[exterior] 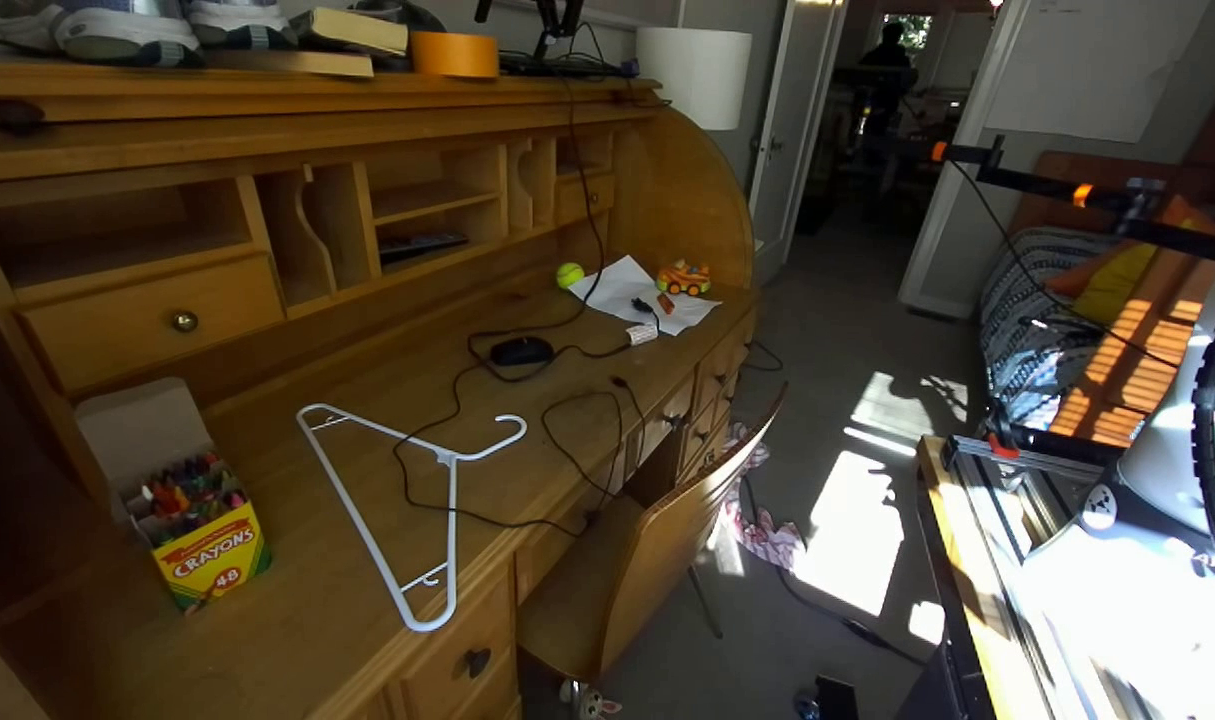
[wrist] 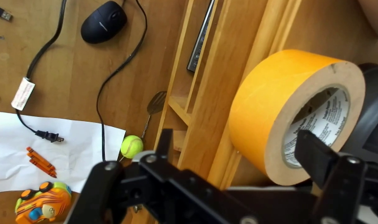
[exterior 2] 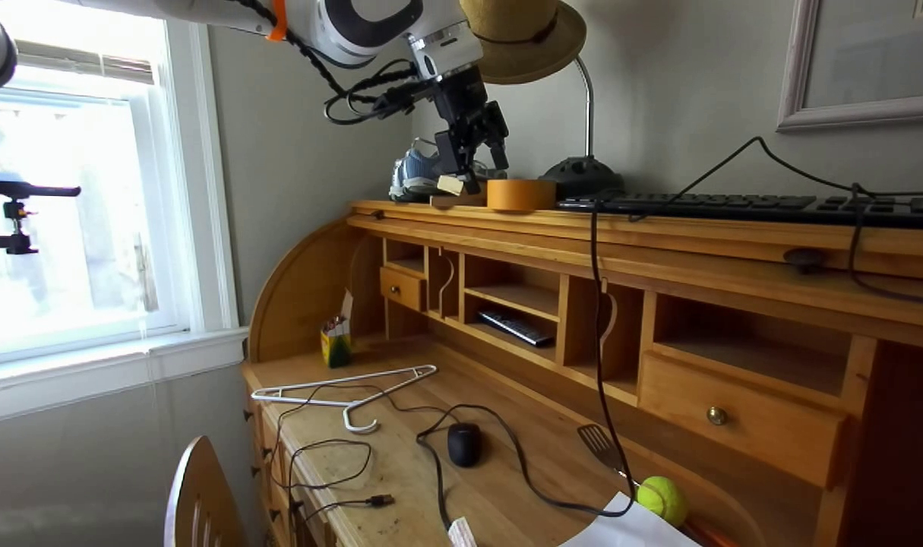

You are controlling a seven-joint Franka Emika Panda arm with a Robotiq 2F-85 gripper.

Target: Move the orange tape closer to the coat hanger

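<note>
The orange tape (exterior: 454, 55) (exterior 2: 520, 195) lies flat on top of the desk hutch in both exterior views. It is large in the wrist view (wrist: 263, 102), hollow side facing the camera. My gripper (exterior 2: 485, 174) is open and empty, just above and beside the tape. Its fingers show at the top edge in an exterior view (exterior: 512, 32). In the wrist view the gripper (wrist: 235, 133) has its right finger overlapping the tape's hollow centre; I cannot tell whether it touches. The white coat hanger (exterior: 453, 545) (exterior 2: 346, 416) lies on the desktop below, out of the wrist view.
On the hutch top, shoes (exterior: 132, 30), books (exterior: 352, 32), a lamp base (exterior 2: 583, 178) and a keyboard (exterior 2: 704, 203) flank the tape. On the desktop are a crayon box (exterior: 212, 560), mouse (exterior: 522, 350), cables, paper and tennis ball (exterior 2: 661, 499). A chair (exterior: 667, 530) stands in front.
</note>
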